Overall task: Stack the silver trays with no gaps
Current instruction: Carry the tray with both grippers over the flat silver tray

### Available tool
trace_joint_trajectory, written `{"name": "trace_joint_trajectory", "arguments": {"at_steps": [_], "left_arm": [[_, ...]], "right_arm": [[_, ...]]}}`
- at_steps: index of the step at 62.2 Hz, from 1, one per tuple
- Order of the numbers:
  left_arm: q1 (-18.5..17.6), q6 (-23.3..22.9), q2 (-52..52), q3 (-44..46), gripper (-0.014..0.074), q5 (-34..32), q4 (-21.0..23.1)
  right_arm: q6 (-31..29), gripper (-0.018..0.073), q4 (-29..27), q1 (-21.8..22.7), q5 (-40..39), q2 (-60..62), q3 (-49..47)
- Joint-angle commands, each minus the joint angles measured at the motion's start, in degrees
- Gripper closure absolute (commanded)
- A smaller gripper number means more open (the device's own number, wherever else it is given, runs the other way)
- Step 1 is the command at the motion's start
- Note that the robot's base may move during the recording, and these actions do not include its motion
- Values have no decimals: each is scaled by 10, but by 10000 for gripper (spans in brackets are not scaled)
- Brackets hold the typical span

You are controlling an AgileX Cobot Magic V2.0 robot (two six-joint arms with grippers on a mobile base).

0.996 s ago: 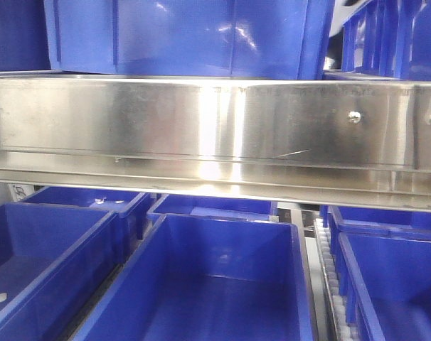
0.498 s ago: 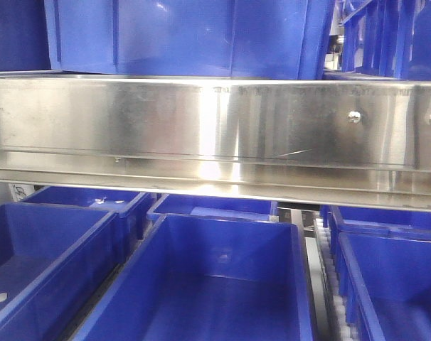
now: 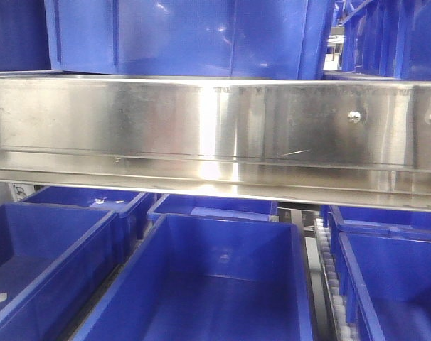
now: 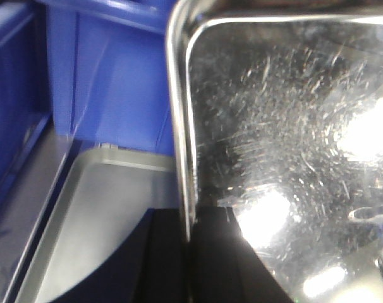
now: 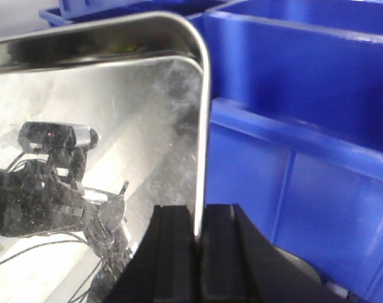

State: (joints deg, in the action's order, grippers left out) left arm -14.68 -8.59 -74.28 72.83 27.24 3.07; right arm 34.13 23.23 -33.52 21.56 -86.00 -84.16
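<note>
One silver tray [image 4: 286, 126] fills the right of the left wrist view, its shiny scratched bottom facing the camera. My left gripper [image 4: 189, 237] is shut on its left rim near a rounded corner. The same kind of silver tray [image 5: 109, 107] fills the left of the right wrist view, and my right gripper [image 5: 198, 230] is shut on its right rim. Below and left of the held tray lies a duller grey metal pan [image 4: 84, 214] with a raised edge; I cannot tell whether it is a second tray. No tray or gripper shows in the front view.
A long steel rail [image 3: 215, 128] with screw heads crosses the front view. Blue bins [image 3: 222, 277] stand below it and another blue bin [image 3: 187, 35] above. Blue bin walls stand close to the tray's left [image 4: 115, 82] and right [image 5: 292, 95].
</note>
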Motion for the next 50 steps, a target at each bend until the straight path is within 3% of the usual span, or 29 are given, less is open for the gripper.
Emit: {"name": "trace_joint_trajectory", "arguments": {"at_steps": [1, 10, 17, 24, 33, 50], "left_arm": [[-5, 4, 4, 4, 606, -48, 20], [-5, 4, 4, 4, 606, -76, 15], [-3, 4, 0, 4, 606, -73, -1], [17, 4, -18, 4, 606, -66, -9], [41, 4, -47, 4, 606, -45, -9], [61, 4, -105, 4, 606, -18, -9]], "right_arm": [[-2, 627, -15, -9, -60, 9, -4], [-2, 627, -16, -9, -57, 9, -4], [-2, 627, -29, -9, -10, 9, -4], [-2, 627, -65, -9, 65, -6, -4], [-2, 627, -135, -10, 97, -39, -4], [-2, 627, -139, -10, 137, -80, -4]]}}
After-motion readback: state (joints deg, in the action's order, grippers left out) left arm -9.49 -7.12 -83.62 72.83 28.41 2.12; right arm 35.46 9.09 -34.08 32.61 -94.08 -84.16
